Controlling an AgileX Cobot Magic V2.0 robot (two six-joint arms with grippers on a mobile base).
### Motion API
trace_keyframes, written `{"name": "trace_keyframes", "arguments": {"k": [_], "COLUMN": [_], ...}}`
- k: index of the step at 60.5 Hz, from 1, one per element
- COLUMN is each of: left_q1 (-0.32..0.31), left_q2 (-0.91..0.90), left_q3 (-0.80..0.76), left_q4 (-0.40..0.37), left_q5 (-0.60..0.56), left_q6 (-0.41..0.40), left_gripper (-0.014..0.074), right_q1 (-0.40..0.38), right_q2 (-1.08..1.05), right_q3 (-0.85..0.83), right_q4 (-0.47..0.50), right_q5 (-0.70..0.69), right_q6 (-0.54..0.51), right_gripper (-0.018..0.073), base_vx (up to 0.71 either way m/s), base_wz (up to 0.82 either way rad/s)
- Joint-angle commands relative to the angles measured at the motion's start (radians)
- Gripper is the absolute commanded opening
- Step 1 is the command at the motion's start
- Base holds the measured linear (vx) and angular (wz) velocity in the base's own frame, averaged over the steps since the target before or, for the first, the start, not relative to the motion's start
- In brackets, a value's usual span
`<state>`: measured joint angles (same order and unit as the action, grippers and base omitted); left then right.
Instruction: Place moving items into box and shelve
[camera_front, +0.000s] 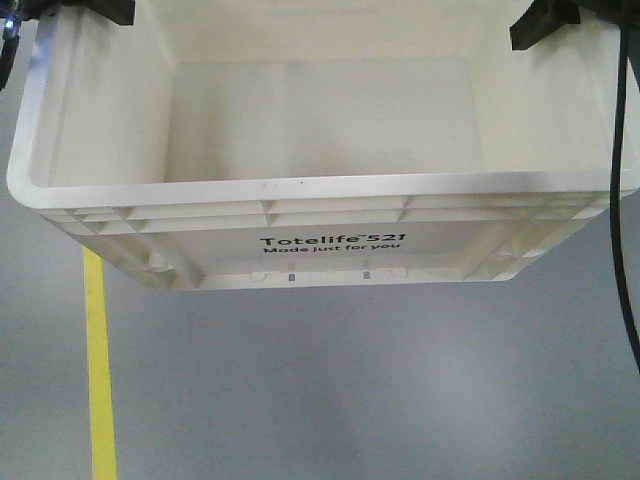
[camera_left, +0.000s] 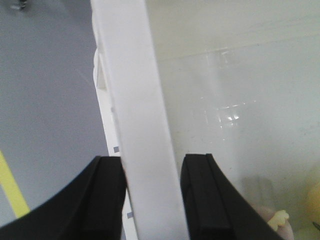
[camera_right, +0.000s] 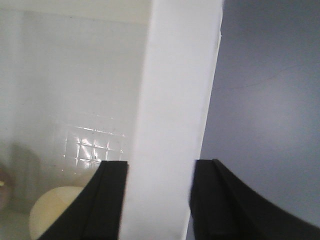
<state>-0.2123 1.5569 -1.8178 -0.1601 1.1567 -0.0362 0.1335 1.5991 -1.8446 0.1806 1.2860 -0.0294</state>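
Observation:
The white box (camera_front: 330, 215) with the black print "Totelife 521" hangs above the grey floor, held by its two side rims. My left gripper (camera_left: 152, 200) is shut on the left rim (camera_left: 135, 100), one finger outside and one inside the wall. On the opposite rim (camera_right: 175, 100) my right gripper (camera_right: 162, 200) is shut the same way. The moving items lie inside on the box's bottom: a pale yellow lump (camera_right: 55, 212) beside the right gripper's inner finger, and a pinkish lump (camera_left: 287, 232) at the lower right of the left wrist view. Neither lump shows in the front view.
Grey floor (camera_front: 350, 380) lies beneath the box, with a yellow line (camera_front: 98, 370) running along the left. A black cable (camera_front: 622, 200) hangs down the right side of the front view. Black gripper parts (camera_front: 545, 20) show at the box's top corners.

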Motion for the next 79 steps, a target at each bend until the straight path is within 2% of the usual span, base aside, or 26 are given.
{"name": "trace_keyframes", "arguments": {"k": [1,39,79], "left_q1": [-0.008,-0.008,-0.008], "left_q2": [-0.064,-0.064,-0.064], "left_q3": [-0.037,-0.037,-0.037], "left_q4": [-0.078,-0.078,-0.078], "left_q5": [-0.117,-0.117,-0.117], "left_q6": [0.018,0.018,0.018], "left_gripper": [-0.0007,-0.0007,-0.0007], "right_q1": [-0.004,-0.004,-0.004], "right_q2": [-0.048,-0.048,-0.048], "right_q3": [-0.041,-0.041,-0.041], "right_q4": [0.009,0.009,0.009], "right_q5": [-0.011,-0.011,-0.011], "right_q6": [0.017,0.017,0.017], "right_gripper": [-0.0005,-0.0005,-0.0005], "base_vx": [-0.12,-0.09,0.0], "base_wz": [0.46,0.35,0.11]}}
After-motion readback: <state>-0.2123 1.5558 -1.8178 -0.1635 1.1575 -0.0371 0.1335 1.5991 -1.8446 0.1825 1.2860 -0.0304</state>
